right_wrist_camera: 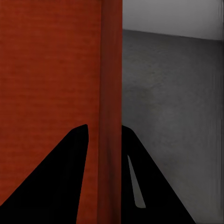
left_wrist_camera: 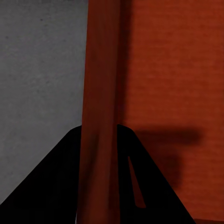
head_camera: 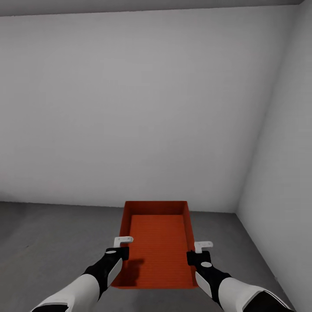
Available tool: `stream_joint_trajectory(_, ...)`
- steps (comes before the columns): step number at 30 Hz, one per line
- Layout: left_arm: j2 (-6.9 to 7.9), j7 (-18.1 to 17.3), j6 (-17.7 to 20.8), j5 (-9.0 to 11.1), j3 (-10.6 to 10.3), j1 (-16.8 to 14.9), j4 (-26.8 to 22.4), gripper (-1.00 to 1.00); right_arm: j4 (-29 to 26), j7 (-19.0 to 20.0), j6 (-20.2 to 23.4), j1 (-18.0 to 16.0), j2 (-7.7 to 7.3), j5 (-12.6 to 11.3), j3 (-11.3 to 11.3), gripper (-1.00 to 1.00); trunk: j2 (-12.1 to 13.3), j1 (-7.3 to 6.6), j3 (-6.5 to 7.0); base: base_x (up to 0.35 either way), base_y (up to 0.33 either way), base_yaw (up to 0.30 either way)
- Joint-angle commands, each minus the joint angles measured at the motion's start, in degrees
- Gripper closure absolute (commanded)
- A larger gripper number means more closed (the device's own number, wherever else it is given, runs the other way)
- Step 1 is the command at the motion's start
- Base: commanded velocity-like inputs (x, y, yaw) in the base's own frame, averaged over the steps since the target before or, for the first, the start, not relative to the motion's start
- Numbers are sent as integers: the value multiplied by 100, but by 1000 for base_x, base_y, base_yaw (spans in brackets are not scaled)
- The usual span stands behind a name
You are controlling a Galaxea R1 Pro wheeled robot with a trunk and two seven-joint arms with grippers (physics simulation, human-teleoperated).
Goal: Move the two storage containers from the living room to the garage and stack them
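One orange-red storage container (head_camera: 158, 242), open-topped and empty, sits level between my two arms over the dark grey concrete floor (head_camera: 52, 242) of the garage. My left gripper (head_camera: 119, 255) is shut on its left wall (left_wrist_camera: 100, 93), with one finger inside and one outside. My right gripper (head_camera: 195, 258) is shut the same way on the right wall (right_wrist_camera: 111, 93). Whether the container's bottom touches the floor I cannot tell. The second container is out of view.
A plain pale grey wall (head_camera: 130, 108) stands close ahead, just beyond the container's far end. It meets a side wall (head_camera: 281, 173) in a corner at the right. Bare concrete floor (right_wrist_camera: 172, 93) stretches on both sides of the bin.
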Motion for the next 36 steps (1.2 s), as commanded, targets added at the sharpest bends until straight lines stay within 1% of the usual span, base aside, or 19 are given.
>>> stream_joint_trajectory(1,47,43,-107,-164,-6,1,-33,100,84,-31,-33,-2,1,-136,-40,100,-5,2,-2,0,0,-210)
stream_joint_trajectory(10,44,43,-107,-164,-6,1,-33,100,84,-33,-33,-2,1,-136,-40,100,-5,2,-2,0,0,-200)
stream_joint_trajectory(22,43,49,-107,-164,-6,1,-33,100,84,-31,-33,-2,0,-136,-40,100,-5,2,-2,16,4,-12)
stream_joint_trajectory(36,51,45,-107,-164,-6,1,-33,100,84,-31,-33,-2,1,-136,-40,100,-5,2,-2,281,132,0)
